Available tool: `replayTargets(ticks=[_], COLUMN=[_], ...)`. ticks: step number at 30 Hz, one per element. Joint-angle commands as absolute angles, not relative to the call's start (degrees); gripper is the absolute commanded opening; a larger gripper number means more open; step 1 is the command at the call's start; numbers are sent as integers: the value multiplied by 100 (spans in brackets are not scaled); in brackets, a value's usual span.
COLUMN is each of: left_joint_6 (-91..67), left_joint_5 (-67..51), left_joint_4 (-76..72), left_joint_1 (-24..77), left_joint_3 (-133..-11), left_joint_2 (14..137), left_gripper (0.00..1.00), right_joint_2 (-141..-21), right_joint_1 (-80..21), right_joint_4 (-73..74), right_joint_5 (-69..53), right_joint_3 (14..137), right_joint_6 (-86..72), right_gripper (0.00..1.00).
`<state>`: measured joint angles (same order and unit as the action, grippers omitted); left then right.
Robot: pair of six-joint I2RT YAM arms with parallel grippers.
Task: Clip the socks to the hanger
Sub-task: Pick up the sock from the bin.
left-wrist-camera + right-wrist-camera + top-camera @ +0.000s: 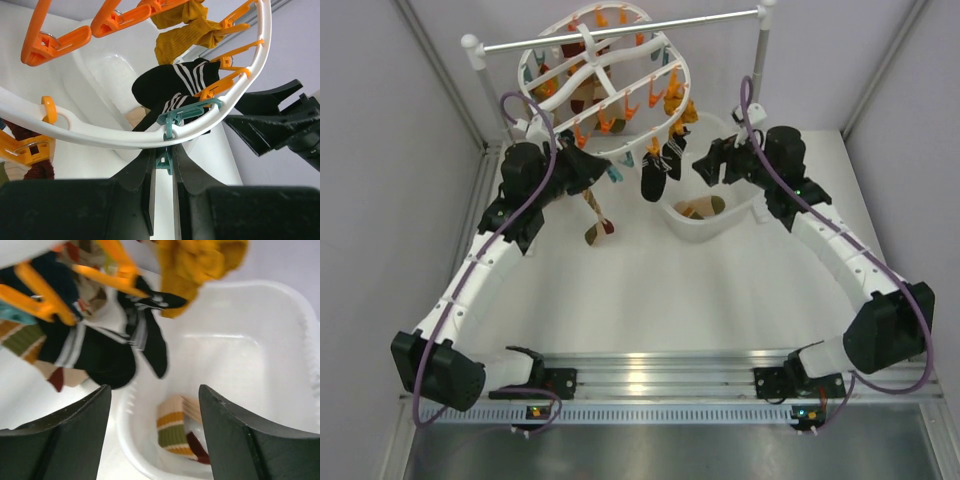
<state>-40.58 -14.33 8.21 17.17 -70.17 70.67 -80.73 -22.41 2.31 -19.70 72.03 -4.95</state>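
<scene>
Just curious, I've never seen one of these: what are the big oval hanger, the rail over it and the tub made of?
The hanger looks like smooth, glossy white moulded plastic; light glints along its rim. The rail seems bare metal, silvery with a shine. The tub appears to be white, faintly translucent plastic with rounded moulded walls.

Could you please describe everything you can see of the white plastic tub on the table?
The white plastic tub is a glossy, rounded-rectangular bin with smooth walls and a lipped rim, standing upright and open on the white table, right of centre. A folded tan sock with mustard, green and dark red stripes lies at its bottom; nothing else shows inside. The open right gripper hovers above it, not touching.
</scene>
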Motion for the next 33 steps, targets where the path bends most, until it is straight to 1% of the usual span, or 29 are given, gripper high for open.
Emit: replayTargets(ticks=[1,6,8,11,13,17,20,24,26,27,28,29,30,32,33], left_joint_6=[-3955,-3903,-3902,-3885,-3876,-3850,-3876,-3894,-3894,-3902,-3885,-3885,-3885,-3893,-3911], left_joint_5=[-1151,-1108,-1090,-1064,-1037,-1028,-1072,-1107,-1134,-1151,-1169,-1178,-1186,-1222,-1239], left_joint_4=[352,360,386,396,404,431,448,466,466,457,457,457,457,448,431], left_joint_1=[1591,1591,1582,1573,1565,1521,1477,1433,1424,1415,1406,1398,1389,1371,1362], left_joint_3=[-7225,-7251,-7251,-7268,-7295,-7339,-7356,-7356,-7374,-7383,-7392,-7392,-7392,-7374,-7365], left_joint_2=[7198,7198,7216,7233,7260,7304,7339,7374,7400,7409,7418,7418,7418,7435,7436], left_gripper=[0,0,0,0,0,0,0,0,0,0,0,0,0,0,0], right_joint_2=[-8418,-9437,-10131,-10897,-11353,-11777,-11970,-12347,-12567,-12603,-12595,-12560,-12516,-12385,-12314], right_joint_1=[-1768,-1617,-1740,-1872,-1907,-1977,-2170,-2425,-2487,-2470,-2461,-2452,-2356,-2233,-2111], right_joint_4=[948,1440,1809,2153,2363,2531,2610,2847,3005,3015,2997,2936,2892,2848,2778], right_joint_5=[-1891,-1661,-1556,-1389,-1319,-1161,-967,-721,-519,-362,-273,-185,-141,-149,-228], right_joint_3=[7443,8172,8611,9297,9448,9510,9501,9659,9834,9852,9853,9835,9818,9844,9861], right_joint_6=[-466,-247,-141,-176,-315,-492,-273,-71,-61,-70,-62,-53,-44,-44,-44], right_gripper=[68,66,64,64,65,68,70,70,60,50,45,38,18,4,0])
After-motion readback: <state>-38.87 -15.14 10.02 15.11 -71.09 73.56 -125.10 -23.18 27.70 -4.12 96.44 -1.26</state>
